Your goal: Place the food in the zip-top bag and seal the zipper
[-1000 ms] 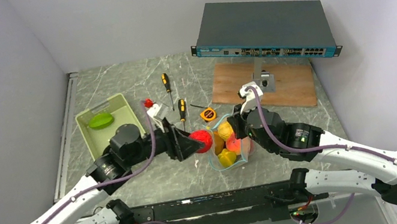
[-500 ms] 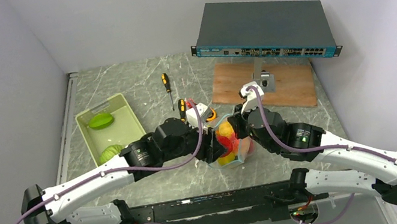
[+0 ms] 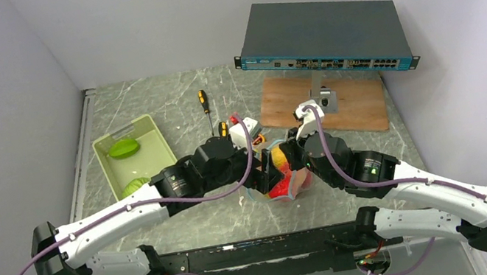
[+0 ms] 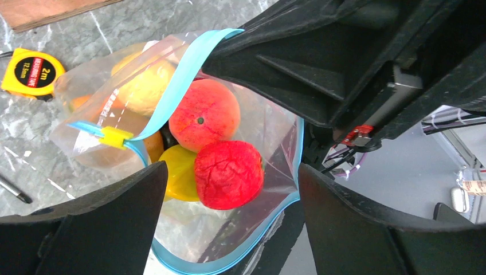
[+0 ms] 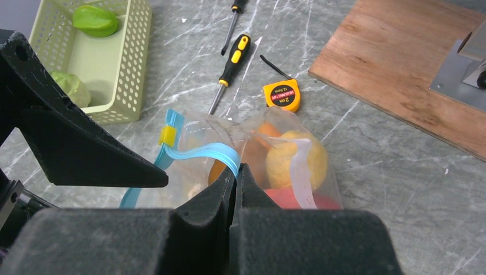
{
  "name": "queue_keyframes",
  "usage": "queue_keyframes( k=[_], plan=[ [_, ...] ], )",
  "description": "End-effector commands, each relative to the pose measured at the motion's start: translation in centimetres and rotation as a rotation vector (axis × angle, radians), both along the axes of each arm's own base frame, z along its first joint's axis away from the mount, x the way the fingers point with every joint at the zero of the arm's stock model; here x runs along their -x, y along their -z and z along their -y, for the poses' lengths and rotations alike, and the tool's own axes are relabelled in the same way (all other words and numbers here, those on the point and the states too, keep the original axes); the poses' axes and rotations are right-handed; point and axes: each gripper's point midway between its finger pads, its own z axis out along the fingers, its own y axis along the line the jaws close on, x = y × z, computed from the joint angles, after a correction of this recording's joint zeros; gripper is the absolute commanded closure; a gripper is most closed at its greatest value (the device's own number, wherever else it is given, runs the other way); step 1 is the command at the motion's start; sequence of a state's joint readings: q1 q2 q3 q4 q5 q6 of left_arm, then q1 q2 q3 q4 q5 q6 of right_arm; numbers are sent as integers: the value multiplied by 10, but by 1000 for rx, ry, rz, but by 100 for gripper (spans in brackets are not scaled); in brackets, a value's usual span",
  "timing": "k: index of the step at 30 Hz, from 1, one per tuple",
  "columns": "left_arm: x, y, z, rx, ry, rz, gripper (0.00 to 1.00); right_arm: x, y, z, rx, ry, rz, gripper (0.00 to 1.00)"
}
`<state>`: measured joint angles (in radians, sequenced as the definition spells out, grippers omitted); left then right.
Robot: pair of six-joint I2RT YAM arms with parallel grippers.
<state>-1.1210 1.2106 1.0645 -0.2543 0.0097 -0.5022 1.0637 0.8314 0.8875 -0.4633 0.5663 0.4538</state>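
At table centre, betw. both arms, the clear soft plastic zip-top bag [image 4: 276, 143] w/ teal-blue zipper strip [image 4: 177, 74] stands mouth open, holding a crinkled red toy fruit [image 4: 228, 175], a pink-orange one [image 4: 203, 114] & yellow ones. Left gripper [image 4: 231, 167] hangs over the mouth, fingers spread wide, gripping nothing; right gripper [image 5: 235, 172] is pinched tight on the bag's teal rim

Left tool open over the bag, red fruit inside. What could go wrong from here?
1. The red fruit seems to sit high in the zip-top bag, near the mouth; it may roll out or block the zipper from closing.
2. The right tool pinches only one spot of the mouth edge; a slip could let the bag slump.
3. The open left tool flanks the bag and might snag it when pulling away.
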Motion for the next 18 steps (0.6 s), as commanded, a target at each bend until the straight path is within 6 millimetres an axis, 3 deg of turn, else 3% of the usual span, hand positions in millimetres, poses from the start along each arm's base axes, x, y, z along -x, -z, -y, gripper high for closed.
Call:
queue_keyframes(
  k=[1, 8, 12, 18],
  plan=[
    [-5, -25, -9, 42, -50, 39, 15, 0, -35, -5, -101, -6, 46, 100],
    [-2, -16, -49, 8, -148, 21, 47, 0, -35, -6, -108, -9, 44, 100],
    [3, 1, -58, 12, -170, -20, 37, 1, -34, -8, -108, -18, 40, 100],
    [15, 18, -39, 42, -101, -100, 35, 3, -33, -9, -103, -32, 33, 100]
  ],
)
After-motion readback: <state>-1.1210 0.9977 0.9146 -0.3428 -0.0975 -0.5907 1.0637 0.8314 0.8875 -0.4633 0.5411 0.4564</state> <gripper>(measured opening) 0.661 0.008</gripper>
